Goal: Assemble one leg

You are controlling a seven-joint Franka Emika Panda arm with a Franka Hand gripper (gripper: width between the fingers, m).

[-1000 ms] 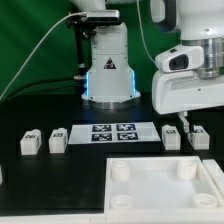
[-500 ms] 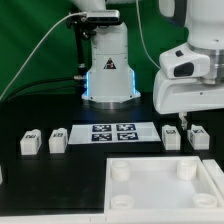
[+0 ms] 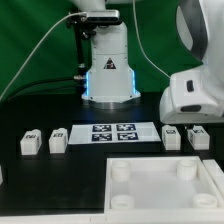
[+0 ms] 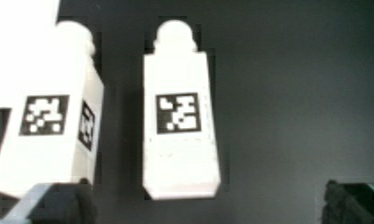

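Claw (image 4: 198, 205) is apart with nothing gripped: in the wrist view its dark fingertips (image 4: 42, 205) are spread wide. The leg (image 4: 180, 115) lies flat on the dark worktop (image 4: 290, 100) in line with the gap, tag face up. A second leg (image 4: 51, 120) lies just beside it, parallel, not touching. In the exterior view the arm's white head (image 3: 195, 95) hangs over the pair of blocks (image 3: 172, 137) at 3 o'clock from the marker board (image 3: 113, 132), can't tell which one is the leg; the panel (image 3: 165, 185) sits at 5 o'clock from that board.
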